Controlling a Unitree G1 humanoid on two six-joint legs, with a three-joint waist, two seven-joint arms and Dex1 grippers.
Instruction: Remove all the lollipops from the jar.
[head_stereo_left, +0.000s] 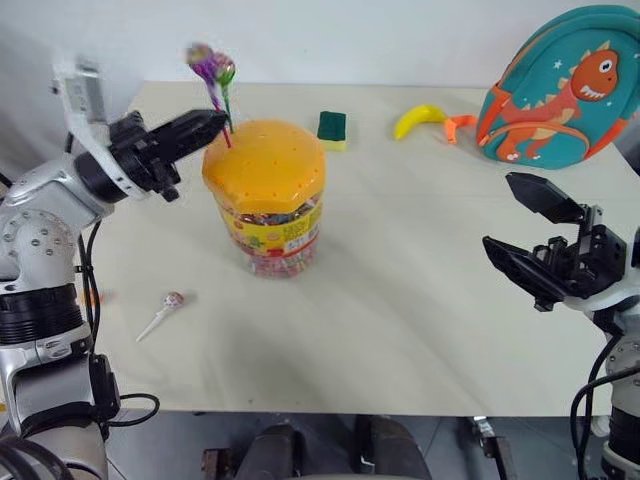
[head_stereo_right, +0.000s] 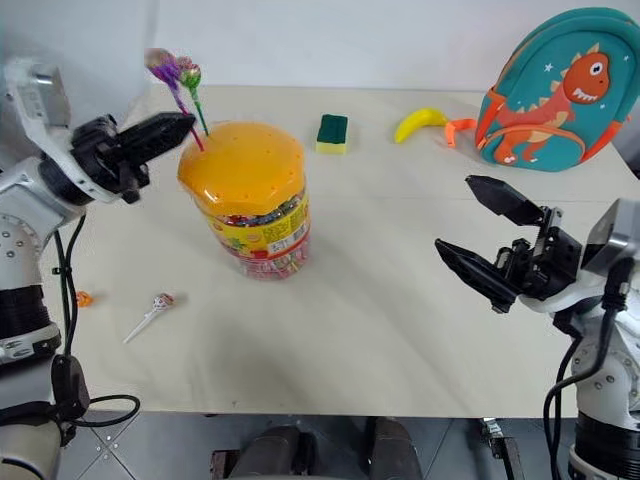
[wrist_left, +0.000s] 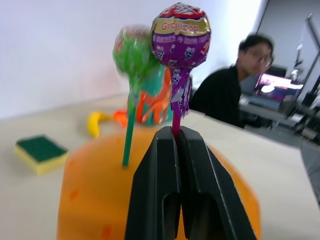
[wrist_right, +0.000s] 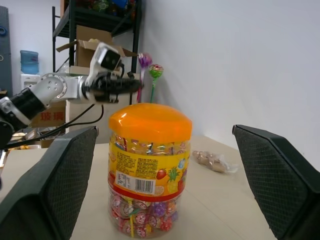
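The pale beige table (head_stereo_left: 420, 300) is carrying the clear plastic orange-lidded jar (head_stereo_left: 268, 200) centrally, a white-stick lollipop (head_stereo_left: 163, 313) lying toward the near left corner, and a green-and-yellow sponge (head_stereo_left: 332, 128), yellow banana (head_stereo_left: 418, 119) and teal dinosaur backpack (head_stereo_left: 560, 90) sitting along the far edge.

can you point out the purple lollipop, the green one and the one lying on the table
purple lollipop (wrist_left: 180, 36): left wrist view, on its wrapped head
green lollipop (wrist_left: 132, 52): left wrist view, on its wrapped head
lollipop on the table (head_stereo_left: 173, 299): left eye view, on its round head

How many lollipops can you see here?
3. A purple lollipop is pinched by its stick in the left gripper above the jar; a green lollipop stands in the lid; a third lollipop lies on the table. Others may be hidden.
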